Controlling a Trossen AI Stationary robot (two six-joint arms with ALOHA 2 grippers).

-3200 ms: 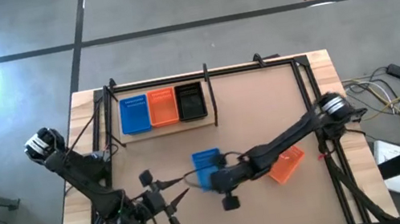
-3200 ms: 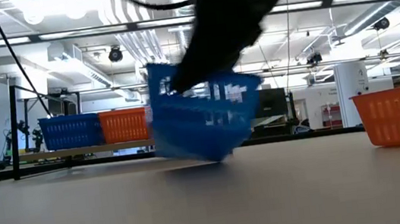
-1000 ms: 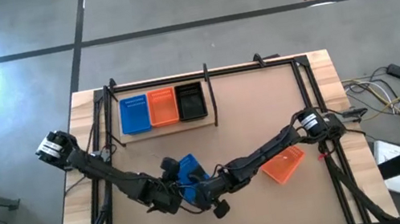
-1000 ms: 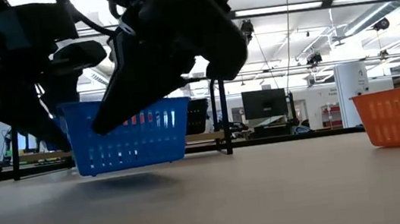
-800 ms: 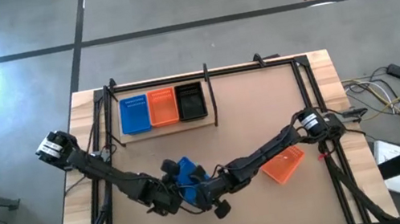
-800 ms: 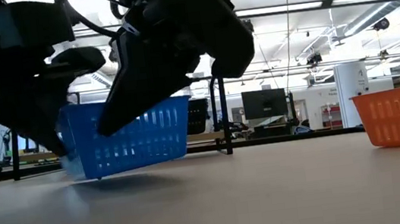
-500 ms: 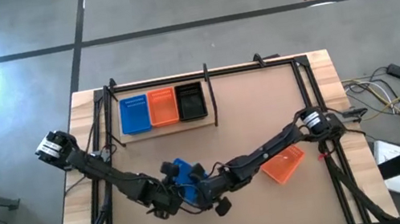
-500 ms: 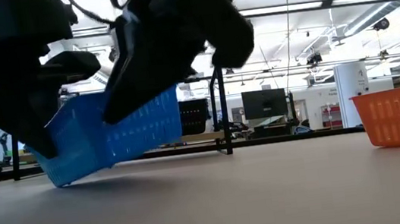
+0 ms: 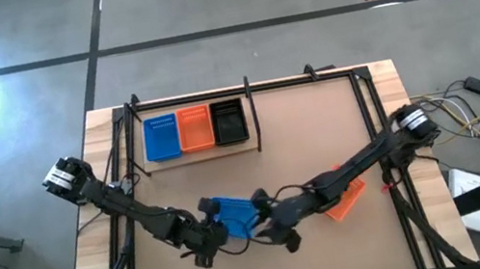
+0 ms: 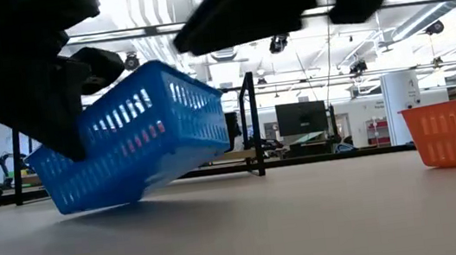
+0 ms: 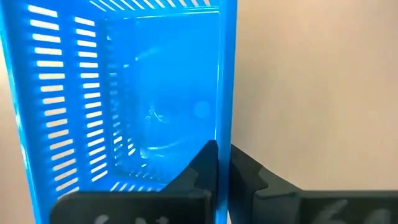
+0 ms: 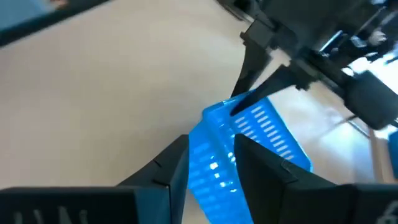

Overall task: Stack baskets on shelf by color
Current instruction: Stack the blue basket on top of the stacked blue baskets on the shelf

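Note:
A blue basket (image 9: pixel 231 211) is tilted over the table's near middle, and my left gripper (image 9: pixel 212 227) is shut on it from its left. It also shows in the low view (image 10: pixel 137 130) and the left wrist view (image 11: pixel 124 93). My right gripper (image 9: pixel 269 221) is open just right of the basket and higher, clear of it; its wrist view shows the basket (image 12: pixel 261 134) beyond its fingers. An orange basket (image 9: pixel 343 198) rests flat on the table to the right. The shelf (image 9: pixel 202 151) at the far left holds blue (image 9: pixel 161 137), orange (image 9: pixel 194 129) and black (image 9: pixel 228 123) baskets side by side. My left gripper pinches one upright wall of the blue basket (image 11: pixel 225 134), with one finger (image 11: pixel 202 168) inside the basket and the other (image 11: pixel 249 177) outside. The fingers come from the table's left and lie along the wall. The basket is tilted, right end up, with its lower left corner (image 10: pixel 61 204) at the table.
Black metal rods (image 9: pixel 251 113) edge the shelf, and a black frame (image 9: pixel 368 108) runs along the table's sides. An upright black post (image 10: pixel 254 124) stands behind the basket in the low view. Bare tabletop lies between the basket and the shelf.
My right gripper has come off the blue basket and gone up and toward the table's right edge. The basket has passed to my left gripper and has tipped further: its right end has risen while its left lower corner has stayed down by the table.

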